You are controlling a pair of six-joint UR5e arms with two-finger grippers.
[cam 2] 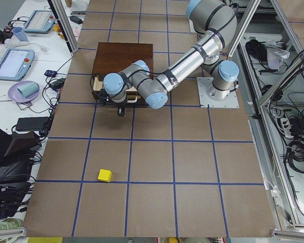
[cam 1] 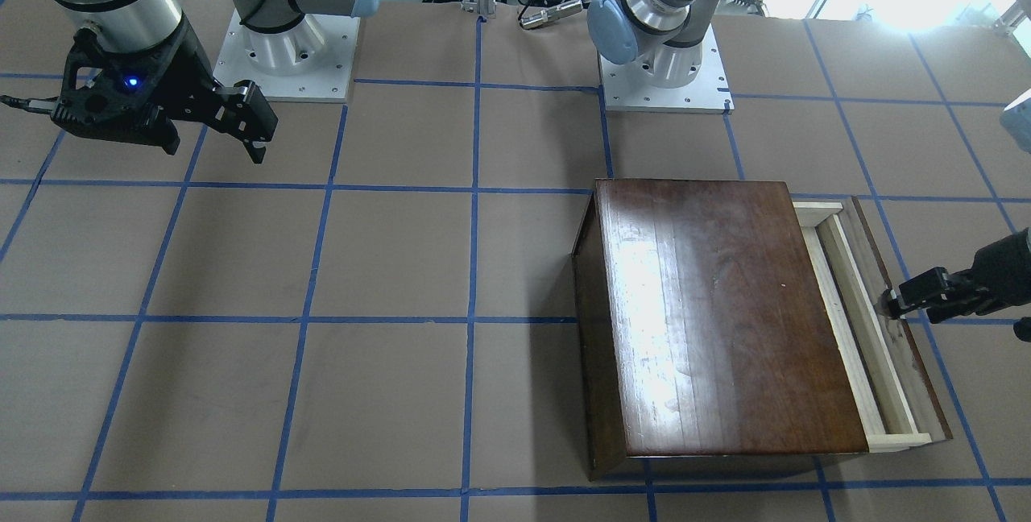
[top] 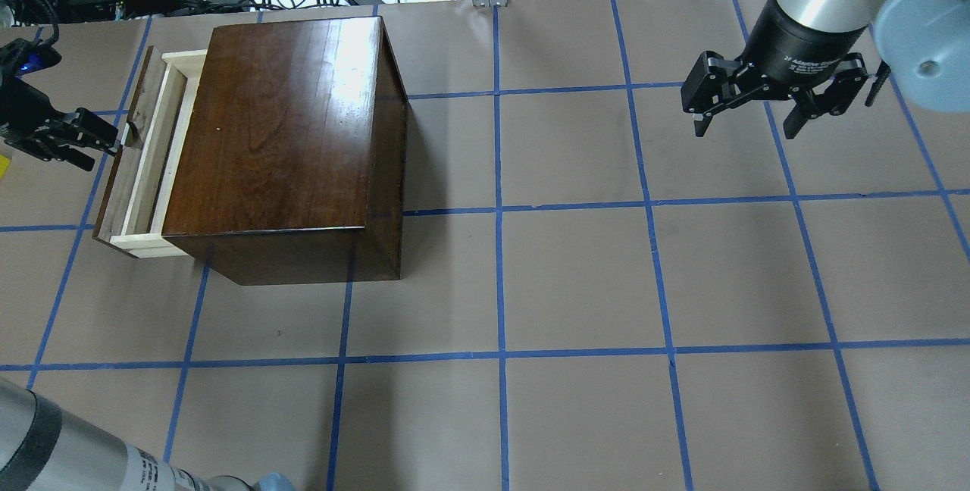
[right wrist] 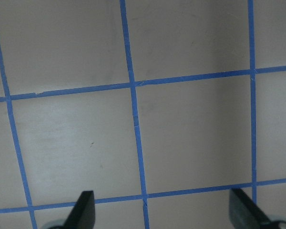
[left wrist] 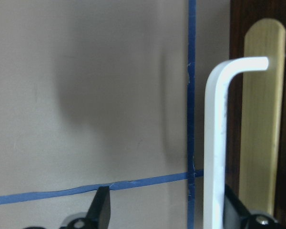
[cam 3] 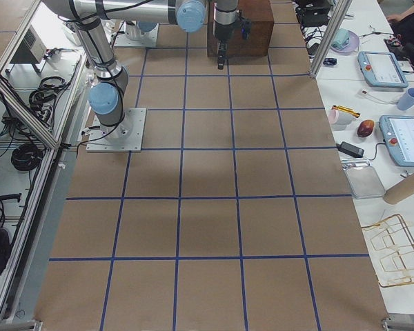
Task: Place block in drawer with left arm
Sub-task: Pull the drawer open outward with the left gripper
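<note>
The drawer is partly open with the left claw spread at its white handle; the yellow block lies ungrasped on the desk, well apart.

The drawer is seen pulled partway out of the dark box, with its pale wood tray exposed behind the dark front panel with a white handle. The left arm is stretched low toward it, and the left gripper is held with fingers apart at the panel's handle. The yellow block is seen lying on the table, well apart from the drawer.
</note>
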